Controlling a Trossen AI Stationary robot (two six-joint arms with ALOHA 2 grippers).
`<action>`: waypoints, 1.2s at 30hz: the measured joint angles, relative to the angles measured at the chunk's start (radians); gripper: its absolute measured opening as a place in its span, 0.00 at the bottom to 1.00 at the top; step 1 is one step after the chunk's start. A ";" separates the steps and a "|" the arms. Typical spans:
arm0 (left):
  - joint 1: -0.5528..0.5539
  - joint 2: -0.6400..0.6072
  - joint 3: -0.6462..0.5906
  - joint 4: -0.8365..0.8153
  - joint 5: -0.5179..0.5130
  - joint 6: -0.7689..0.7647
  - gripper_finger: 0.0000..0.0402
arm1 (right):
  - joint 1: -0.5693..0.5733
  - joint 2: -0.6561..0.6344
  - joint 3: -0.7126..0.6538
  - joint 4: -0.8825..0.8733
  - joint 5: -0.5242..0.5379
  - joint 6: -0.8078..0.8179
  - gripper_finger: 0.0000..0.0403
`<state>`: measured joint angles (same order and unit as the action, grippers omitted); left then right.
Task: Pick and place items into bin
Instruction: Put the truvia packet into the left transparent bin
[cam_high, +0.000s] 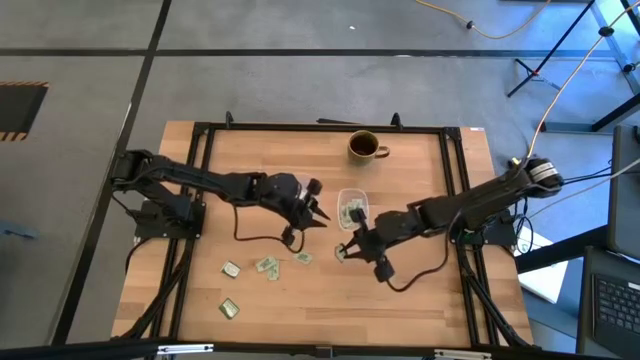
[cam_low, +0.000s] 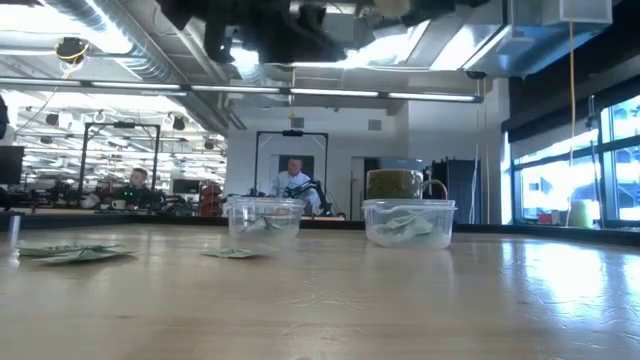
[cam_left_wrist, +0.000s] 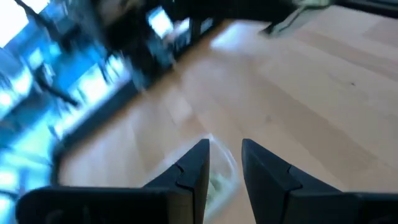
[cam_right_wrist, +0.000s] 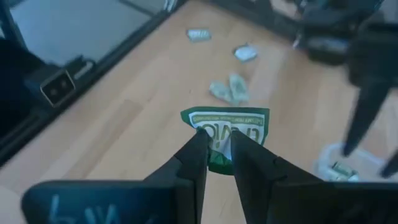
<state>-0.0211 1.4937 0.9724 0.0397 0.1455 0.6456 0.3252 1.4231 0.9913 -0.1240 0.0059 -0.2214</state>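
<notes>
My right gripper (cam_right_wrist: 217, 134) is shut on a green-and-white packet (cam_right_wrist: 227, 124), just on the near side of the clear bin (cam_high: 352, 208), and shows in the high view too (cam_high: 350, 246). The bin holds some packets (cam_low: 405, 226). My left gripper (cam_left_wrist: 224, 149) hangs open beside the bin's left side (cam_high: 316, 203), with nothing between its fingers. Several more packets lie flat on the wood toward the near left (cam_high: 267, 265), (cam_high: 231, 268), (cam_high: 229, 308), (cam_high: 303, 258). My right gripper pinches the packet between its two fingertips (cam_right_wrist: 198, 138), on the middle of the edge nearest the wrist (cam_right_wrist: 219, 144). The printed face stands up past the fingertips, turned toward the wrist camera. Its far edge is clear of the table.
A brown mug (cam_high: 365, 146) stands at the table's far edge, behind the bin. The low view shows a second clear tub (cam_low: 265, 216) left of the bin (cam_low: 408, 222). A black frame (cam_high: 200, 180) borders the table. Bare wood lies at the near right. People sit far behind.
</notes>
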 joint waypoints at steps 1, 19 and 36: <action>-0.009 0.000 0.000 0.027 0.000 0.029 0.22 | 0.000 -0.008 0.000 0.009 0.000 0.000 0.18; -0.137 0.005 0.000 0.164 -0.082 0.165 0.39 | -0.029 -0.012 0.001 0.083 0.000 0.000 0.18; -0.145 0.005 0.000 0.171 -0.064 0.304 0.31 | -0.029 -0.012 0.001 0.099 0.000 0.012 0.18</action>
<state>-0.1658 1.4986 0.9726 0.2108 0.0818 0.9493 0.2962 1.4113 0.9920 -0.0251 0.0063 -0.2098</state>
